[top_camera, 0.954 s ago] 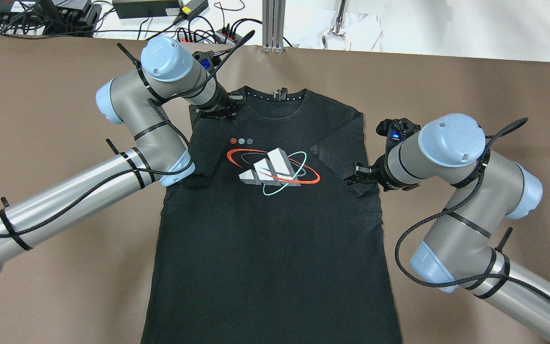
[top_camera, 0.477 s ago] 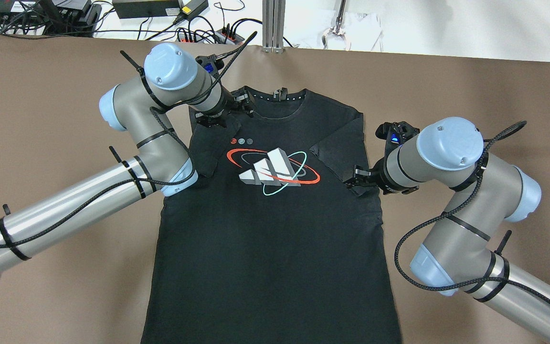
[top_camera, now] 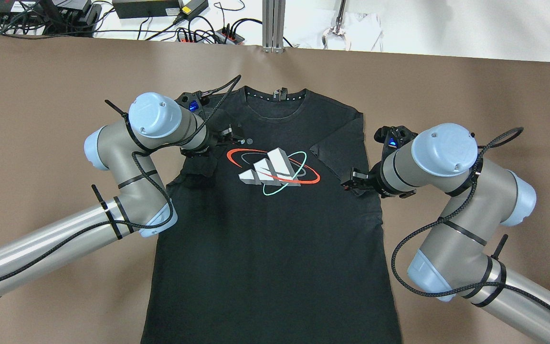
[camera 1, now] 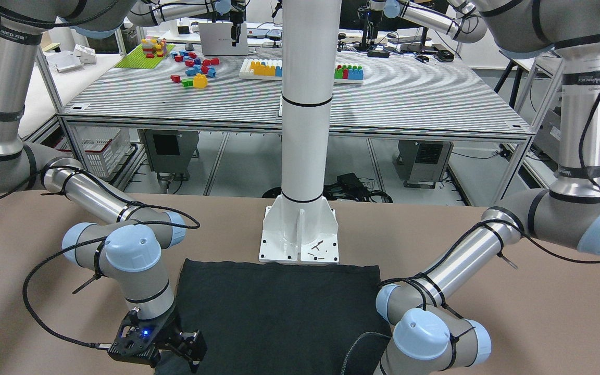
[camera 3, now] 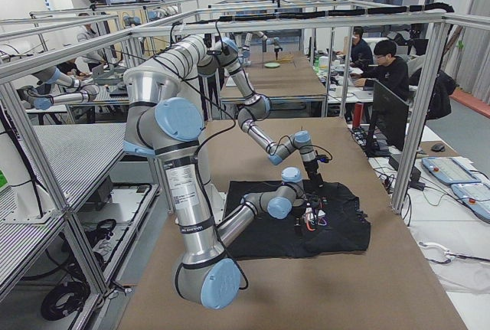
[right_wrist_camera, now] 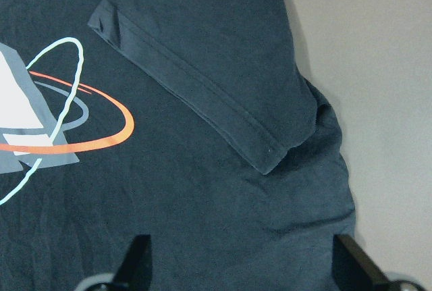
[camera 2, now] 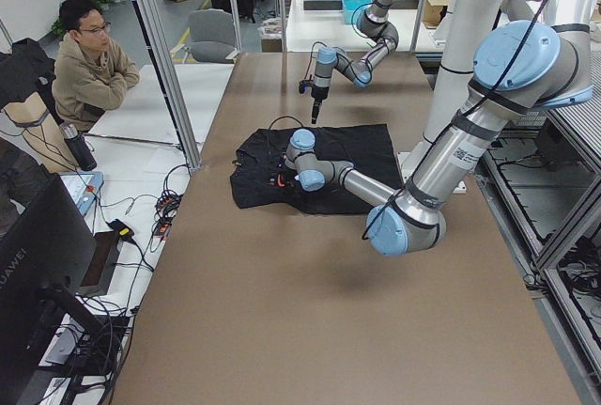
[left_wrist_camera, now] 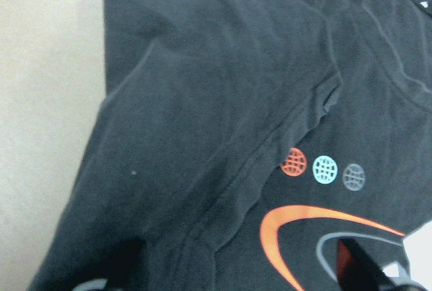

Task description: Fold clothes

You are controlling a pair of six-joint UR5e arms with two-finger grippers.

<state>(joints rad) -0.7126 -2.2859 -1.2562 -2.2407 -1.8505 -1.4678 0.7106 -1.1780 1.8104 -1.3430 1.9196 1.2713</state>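
Black shirt [top_camera: 265, 239] lies face-up on the table [top_camera: 41, 95], sleeves folded inward.
The left gripper [top_camera: 231, 137], fingers spread, hangs over the folded sleeve beside the logo [top_camera: 275, 172]. The right gripper [top_camera: 350, 180], also spread, is above the shirt's edge.

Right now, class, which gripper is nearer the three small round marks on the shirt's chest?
Left. The left gripper hangs right beside the round marks; the right gripper is far across the chest, by the opposite sleeve.
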